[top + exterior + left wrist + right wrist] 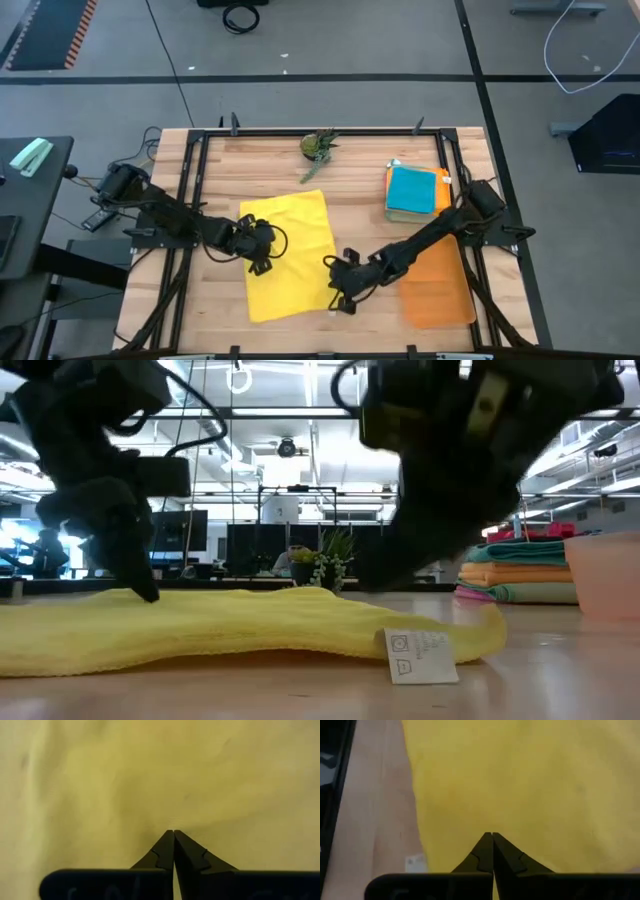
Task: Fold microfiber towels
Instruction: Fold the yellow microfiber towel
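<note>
A yellow microfiber towel [290, 255] lies spread flat in the middle of the table, a white label [420, 655] at its near right corner. My left gripper [262, 258] is shut at the towel's left part; its tips [173, 832] show against yellow cloth. My right gripper [338, 295] is shut by the towel's right edge near that corner, its tips [492, 835] over the cloth. More folded towels [414, 190], teal on top, are stacked at the far right. My left gripper meets the upper face of the yellow towel [150, 598] with its shut fingertips, slanting down from the table's left; no cloth shows between the fingers. The towel lies flat on the table. My right gripper: whether its shut tips touch the towel cannot be told.
A translucent orange bin stands at the near right, under the right arm. A small green plant [318, 146] stands at the far edge. Bare wood shows at the far left and along the near edge.
</note>
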### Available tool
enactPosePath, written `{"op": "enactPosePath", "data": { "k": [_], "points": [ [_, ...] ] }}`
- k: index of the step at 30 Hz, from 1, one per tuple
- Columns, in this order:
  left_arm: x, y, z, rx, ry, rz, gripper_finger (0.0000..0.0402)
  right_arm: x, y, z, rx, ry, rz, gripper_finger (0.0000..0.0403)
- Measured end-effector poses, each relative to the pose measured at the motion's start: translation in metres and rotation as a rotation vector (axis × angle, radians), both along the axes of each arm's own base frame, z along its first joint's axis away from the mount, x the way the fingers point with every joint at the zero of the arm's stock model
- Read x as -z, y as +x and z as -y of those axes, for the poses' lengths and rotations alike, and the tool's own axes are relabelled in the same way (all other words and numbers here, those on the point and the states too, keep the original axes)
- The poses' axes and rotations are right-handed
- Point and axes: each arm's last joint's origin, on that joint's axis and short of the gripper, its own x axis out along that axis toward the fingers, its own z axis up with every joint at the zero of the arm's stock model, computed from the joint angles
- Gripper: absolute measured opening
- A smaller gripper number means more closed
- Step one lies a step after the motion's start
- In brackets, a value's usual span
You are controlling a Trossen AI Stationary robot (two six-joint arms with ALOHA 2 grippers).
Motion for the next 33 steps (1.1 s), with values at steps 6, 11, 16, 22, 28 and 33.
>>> {"op": "enactPosePath", "data": {
  "k": [6, 11, 16, 22, 28, 33],
  "points": [
    [-0.022, 0.009, 0.01, 0.074, 0.026, -0.006, 0.0006, -0.032, 0.019, 0.01, -0.037, -0.077, 0.1, 0.0005],
    [-0.033, 0.0, 0.024, 0.131, 0.063, -0.077, 0.0024, -0.047, 0.038, 0.037, -0.053, -0.177, 0.131, 0.0005],
    [-0.044, -0.031, 0.054, 0.127, 0.195, 0.028, 0.0007, -0.047, 0.05, 0.085, -0.037, -0.231, 0.118, 0.0005],
    [-0.043, -0.049, 0.084, 0.141, 0.134, 0.262, 0.0013, -0.031, 0.063, 0.136, -0.031, -0.206, 0.148, 0.0005],
    [-0.014, -0.047, 0.081, 0.083, 0.093, 0.241, 0.0011, 0.003, 0.065, 0.175, 0.05, -0.22, 0.03, 0.0005],
    [-0.013, -0.048, 0.089, 0.145, 0.038, 0.212, 0.0008, 0.021, 0.065, 0.179, 0.109, -0.184, -0.039, 0.0005]
  ]
}}
